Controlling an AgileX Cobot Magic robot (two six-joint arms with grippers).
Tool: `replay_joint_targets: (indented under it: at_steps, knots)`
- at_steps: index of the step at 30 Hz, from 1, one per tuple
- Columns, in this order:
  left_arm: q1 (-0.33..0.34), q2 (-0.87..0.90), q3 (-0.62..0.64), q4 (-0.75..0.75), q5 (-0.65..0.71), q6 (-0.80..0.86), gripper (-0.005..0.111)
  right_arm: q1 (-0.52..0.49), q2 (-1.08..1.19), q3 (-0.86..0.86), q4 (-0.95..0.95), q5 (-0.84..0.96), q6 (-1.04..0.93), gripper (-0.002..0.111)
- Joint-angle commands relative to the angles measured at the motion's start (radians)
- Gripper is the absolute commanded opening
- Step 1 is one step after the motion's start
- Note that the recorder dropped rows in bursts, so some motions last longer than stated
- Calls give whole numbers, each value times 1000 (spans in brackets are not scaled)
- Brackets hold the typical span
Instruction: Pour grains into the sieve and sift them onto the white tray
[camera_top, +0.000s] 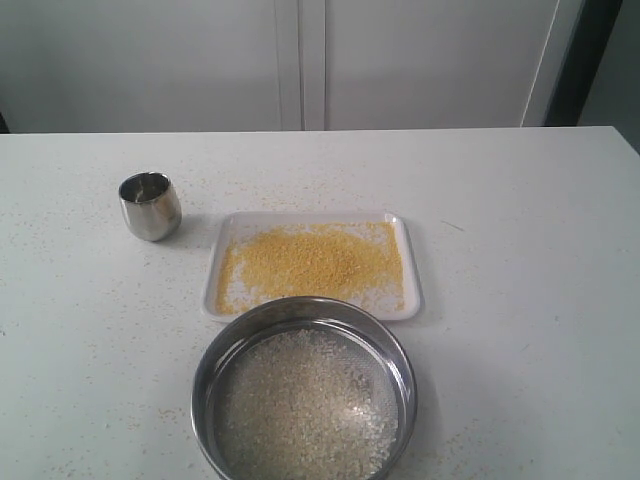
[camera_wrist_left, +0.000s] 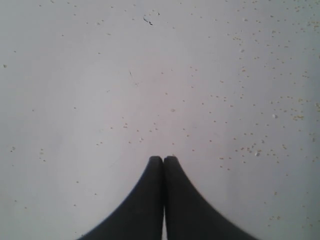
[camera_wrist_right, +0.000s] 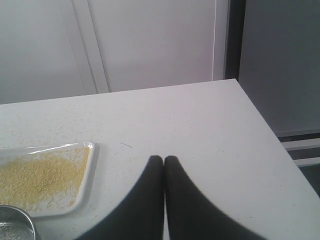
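Note:
The steel sieve (camera_top: 304, 395) stands on the table at the front, holding pale whitish grains (camera_top: 305, 405) on its mesh. Just behind it lies the white tray (camera_top: 411, 290), covered with golden-yellow grains (camera_top: 310, 262). The tray (camera_wrist_right: 89, 170) and a bit of the sieve rim (camera_wrist_right: 20, 220) also show in the right wrist view. My left gripper (camera_wrist_left: 163, 159) is shut and empty over bare table with scattered granules. My right gripper (camera_wrist_right: 164, 159) is shut and empty over the table, to the right of the tray. Neither gripper shows in the exterior view.
A small rounded steel cup (camera_top: 150, 205) stands upright to the left of the tray. Loose granules (camera_wrist_left: 280, 100) are scattered on the white table (camera_top: 520, 250). The table's right edge (camera_wrist_right: 260, 117) drops off beside a dark gap; white cabinet doors stand behind.

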Motion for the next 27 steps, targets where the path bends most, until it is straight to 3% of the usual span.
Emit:
replay_joint_targets:
  at_steps: [1,27]
  knots:
    - [3,-7,8,-5,6,-1,0,-8,-70,54,-7,-13,-11,0]
    - [3,-7,8,-5,6,-1,0,-8,-145,337,4,-177,-11,0]
